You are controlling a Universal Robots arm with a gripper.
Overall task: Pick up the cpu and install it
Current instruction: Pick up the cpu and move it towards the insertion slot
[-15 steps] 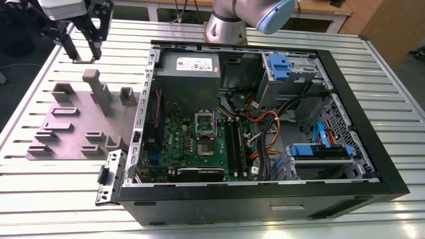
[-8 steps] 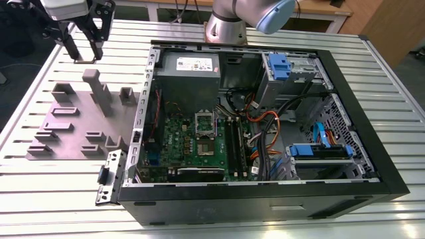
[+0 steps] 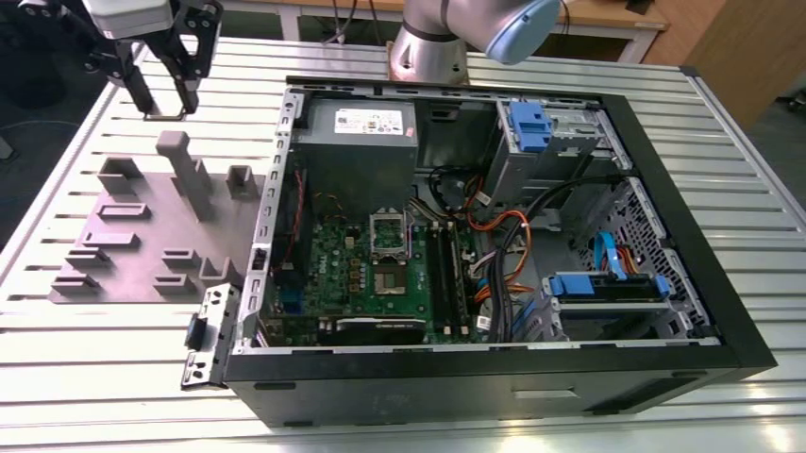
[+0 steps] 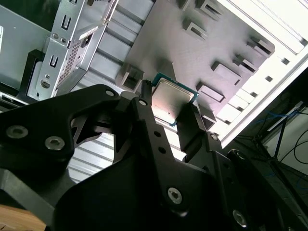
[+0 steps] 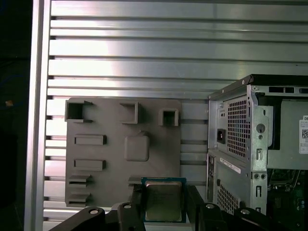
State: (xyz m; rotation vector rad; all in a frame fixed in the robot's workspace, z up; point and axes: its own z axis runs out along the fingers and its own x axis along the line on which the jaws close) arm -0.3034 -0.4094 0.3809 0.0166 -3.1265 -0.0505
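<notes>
Jaws pinch the cpu [image 5: 163,201] by 2 opposite edges, over the table [image 5: 144,48] near the grey fixture plate [image 5: 110,126]; a level, firm hold matters here.

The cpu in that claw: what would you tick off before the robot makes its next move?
1. Gripper shut on cpu: ok.
2. cpu sits square in the grip, metal top showing in both wrist views: ok.
3. cpu hangs clear above the grey tray: ok.
4. Case side open, motherboard exposed: ok.
5. Socket open and empty: ok.
6. Orange cables clear of socket: ok.
</notes>
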